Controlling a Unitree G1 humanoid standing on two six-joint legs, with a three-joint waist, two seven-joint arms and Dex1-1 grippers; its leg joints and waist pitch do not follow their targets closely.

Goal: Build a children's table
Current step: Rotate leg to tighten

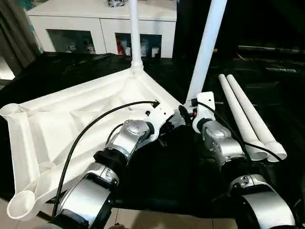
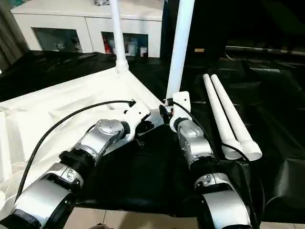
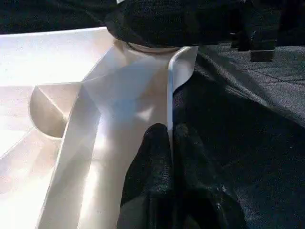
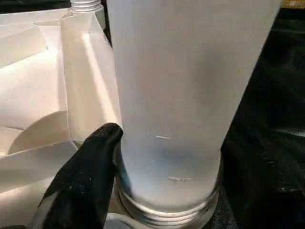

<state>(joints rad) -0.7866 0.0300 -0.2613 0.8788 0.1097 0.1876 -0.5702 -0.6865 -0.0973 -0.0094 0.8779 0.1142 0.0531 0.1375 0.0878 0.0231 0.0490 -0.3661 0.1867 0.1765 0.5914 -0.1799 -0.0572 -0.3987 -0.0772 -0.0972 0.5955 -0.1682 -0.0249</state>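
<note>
The white tabletop point(image 1: 71, 119) lies upside down on black cloth, ribs and round corner sockets point(image 1: 21, 204) facing up. One white leg point(image 1: 135, 33) stands upright in the far corner socket. My left gripper point(image 3: 169, 138) is shut on the tabletop's thin rim near the right corner. A second leg point(image 1: 206, 52) stands tilted at that corner, its threaded end point(image 4: 167, 210) over the socket. My right gripper point(image 1: 190, 109) is shut on this leg low down; one black finger point(image 4: 90, 171) presses its side and the other is hidden behind it. Two loose legs point(image 1: 248, 114) lie to the right.
A white cabinet with glass doors point(image 1: 100, 24) stands behind the work surface. The black cloth point(image 1: 171, 176) covers the surface up to its front edge, with pale floor point(image 1: 157, 219) below. Black cables loop over both forearms.
</note>
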